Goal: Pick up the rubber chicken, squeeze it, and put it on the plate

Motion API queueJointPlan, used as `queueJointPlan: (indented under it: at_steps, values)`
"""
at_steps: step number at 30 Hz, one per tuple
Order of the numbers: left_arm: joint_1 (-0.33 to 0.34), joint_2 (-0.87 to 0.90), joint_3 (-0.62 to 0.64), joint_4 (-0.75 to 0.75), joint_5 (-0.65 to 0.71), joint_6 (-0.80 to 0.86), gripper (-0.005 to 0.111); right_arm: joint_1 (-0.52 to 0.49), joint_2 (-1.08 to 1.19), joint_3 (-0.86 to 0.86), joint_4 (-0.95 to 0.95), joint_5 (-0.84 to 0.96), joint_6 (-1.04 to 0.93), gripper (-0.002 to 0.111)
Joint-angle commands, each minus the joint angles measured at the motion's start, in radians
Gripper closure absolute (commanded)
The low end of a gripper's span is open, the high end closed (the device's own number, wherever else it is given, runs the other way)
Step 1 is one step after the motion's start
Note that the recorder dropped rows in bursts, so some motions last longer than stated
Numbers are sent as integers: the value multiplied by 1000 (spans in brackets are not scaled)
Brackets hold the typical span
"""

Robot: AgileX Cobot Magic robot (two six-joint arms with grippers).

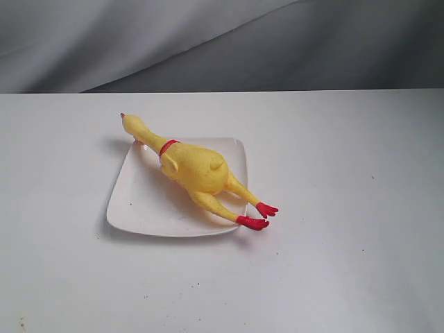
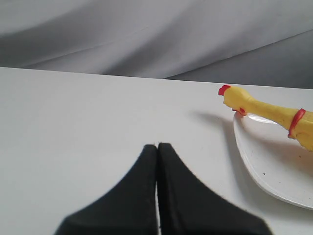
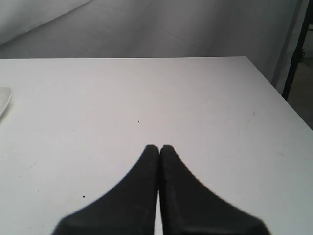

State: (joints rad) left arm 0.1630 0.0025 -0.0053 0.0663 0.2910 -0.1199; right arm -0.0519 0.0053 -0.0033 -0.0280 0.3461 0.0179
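Note:
The yellow rubber chicken (image 1: 196, 168) lies diagonally across the white square plate (image 1: 139, 201). Its head hangs over the plate's far rim and its red feet stick out past the near right corner. In the left wrist view the chicken's head and red collar (image 2: 259, 107) show over the plate's rim (image 2: 266, 171). My left gripper (image 2: 157, 145) is shut and empty, well away from the plate. My right gripper (image 3: 159, 146) is also shut on nothing over bare table, with just a sliver of the plate (image 3: 4, 100) at the picture's edge. Neither gripper appears in the exterior view.
The white table (image 1: 347, 208) stretches around the plate. A grey cloth backdrop (image 1: 222, 41) hangs behind the table's far edge. In the right wrist view the table's side edge (image 3: 279, 93) and a dark stand (image 3: 298, 49) beyond it are visible.

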Motion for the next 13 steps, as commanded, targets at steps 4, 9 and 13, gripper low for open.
queueJointPlan:
  at_steps: [4,9,13]
  values:
    - [0,-3,5,-5,-4,-3,106,-7,-5,3,-2,1,-1,108]
    - [0,-3,5,-5,-4,-3,106,-7,-5,3,-2,1,-1,108]
    - [0,-3,5,-5,-4,-3,106,-7,-5,3,-2,1,-1,108]
